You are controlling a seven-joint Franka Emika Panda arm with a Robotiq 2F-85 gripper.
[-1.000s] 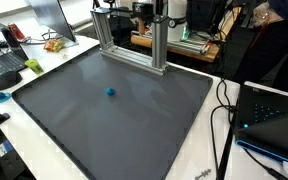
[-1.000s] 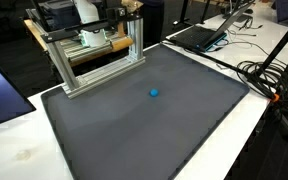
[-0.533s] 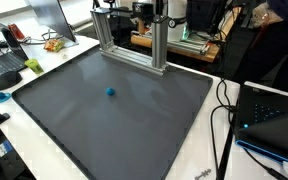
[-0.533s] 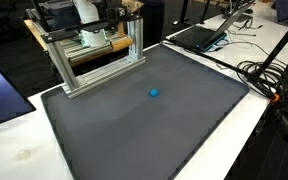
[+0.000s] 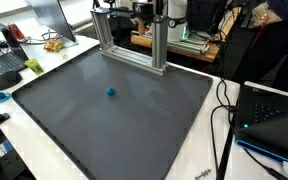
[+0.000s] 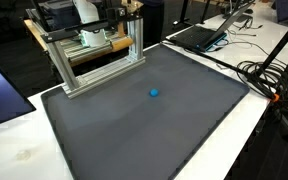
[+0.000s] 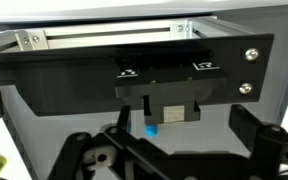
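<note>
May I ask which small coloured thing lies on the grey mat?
The blue ball: it alone lies on the grey mat; the green thing and the light-blue thing sit off it on the white table.

We find the ball point(image 5: 110, 92) on the mat point(image 5: 134, 135), near its middle, well apart from the metal frame point(image 5: 134, 45) standing at the mat's far edge; a laptop point(image 6: 198, 36) sits beside the mat.

We are logging the mat point(image 5: 134, 120) as matt dark grey, looking like rubber or foam. On the mat, the small blue ball point(image 5: 110, 91) is looking smooth and dull. At the mat's far edge, the frame point(image 5: 160, 45) is showing brushed silver metal. Around the mat, the table point(image 6: 14, 140) is reading smooth white.
</note>
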